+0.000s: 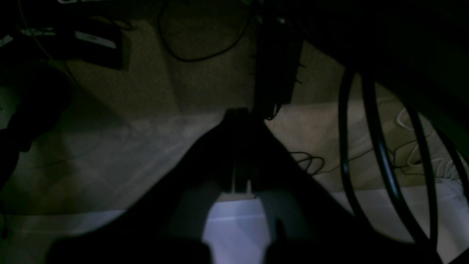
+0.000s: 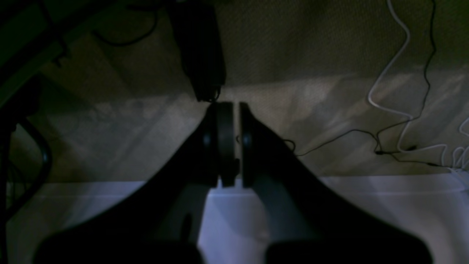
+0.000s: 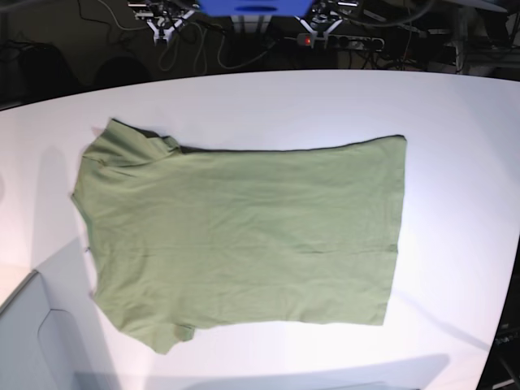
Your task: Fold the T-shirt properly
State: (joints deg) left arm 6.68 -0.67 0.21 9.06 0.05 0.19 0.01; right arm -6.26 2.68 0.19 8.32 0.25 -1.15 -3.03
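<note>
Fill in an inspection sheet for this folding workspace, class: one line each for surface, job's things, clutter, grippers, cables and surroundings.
Surface: white table, brightly lit, bare around the shirt.
Job's things: T-shirt, olive green, spread flat and unfolded, neck end toward the base view's left.
Clutter: nothing seen on the table.
Grippers: left gripper shut, empty; right gripper shut, empty; both past the table edge, over the floor.
Cables: black cables beside the left arm; white cord on the carpet.
Surroundings: dim; electronics behind the table.

base view bright and glaring; both wrist views very dim (murky, blurred).
</note>
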